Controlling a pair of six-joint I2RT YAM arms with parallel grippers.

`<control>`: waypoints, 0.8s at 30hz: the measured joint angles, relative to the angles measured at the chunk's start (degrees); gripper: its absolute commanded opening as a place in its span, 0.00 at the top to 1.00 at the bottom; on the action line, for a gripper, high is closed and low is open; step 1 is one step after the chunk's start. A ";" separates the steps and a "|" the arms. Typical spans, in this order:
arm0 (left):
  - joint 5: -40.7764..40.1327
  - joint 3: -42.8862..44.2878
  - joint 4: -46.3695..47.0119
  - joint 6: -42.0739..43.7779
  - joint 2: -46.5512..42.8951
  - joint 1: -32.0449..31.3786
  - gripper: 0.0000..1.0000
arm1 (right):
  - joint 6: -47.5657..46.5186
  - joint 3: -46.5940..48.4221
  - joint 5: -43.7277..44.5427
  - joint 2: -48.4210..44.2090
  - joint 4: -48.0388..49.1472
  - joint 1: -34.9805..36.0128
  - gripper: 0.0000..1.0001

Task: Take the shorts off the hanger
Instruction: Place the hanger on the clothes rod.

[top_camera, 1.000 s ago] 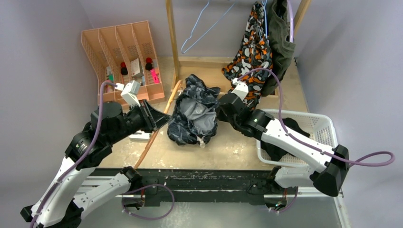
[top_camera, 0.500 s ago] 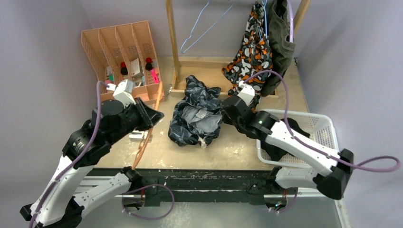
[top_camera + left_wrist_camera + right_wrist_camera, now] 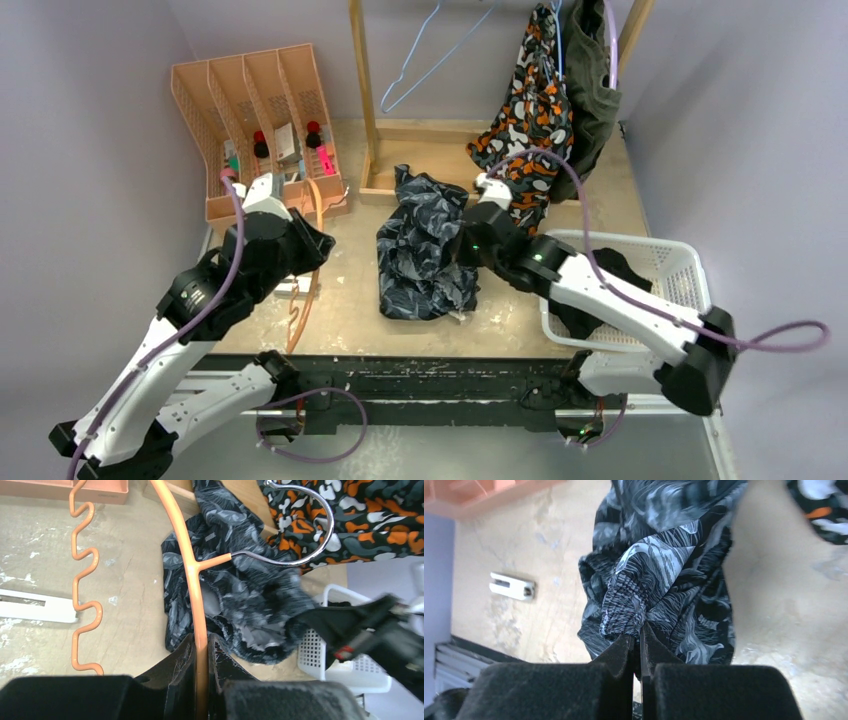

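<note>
Dark blue-grey patterned fabric shorts [image 3: 425, 260] heaped mid-worktop [image 3: 500, 312]: soft, light, limp. Best hold probably gathered elastic waistband [image 3: 624, 607]. Right gripper [image 3: 638, 636] pinched together on it. Left gripper [image 3: 200, 647] clamped on thin orange plastic hanger [image 3: 191, 565], toward left edge.

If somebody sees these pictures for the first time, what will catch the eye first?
The crumpled dark blue-grey patterned fabric shorts lie in the middle of the table, pinched at the waistband by the right end effector. To their left, the left end effector grips a slim orange hanger with a metal hook. At the back, bright orange-white-black camouflage shorts hang from the wooden rack.
</note>
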 measured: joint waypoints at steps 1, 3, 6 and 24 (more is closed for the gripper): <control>0.02 0.00 0.33 -0.11 -0.22 0.00 1.00 | -0.63 0.09 -1.40 2.05 1.03 0.00 1.00; 0.07 -0.04 1.31 -0.44 -1.18 0.00 1.00 | -2.19 0.44 -4.42 7.52 2.97 0.00 0.95; 0.20 -1.05 2.97 -1.44 -3.37 0.00 1.00 | -4.52 1.09 -9.25 15.34 4.94 0.00 0.80; -5.62 -7.96 6.73 -15.23 -9.68 0.00 1.00 | -8.17 1.90 -18.56 10.38 17.03 12.68 0.38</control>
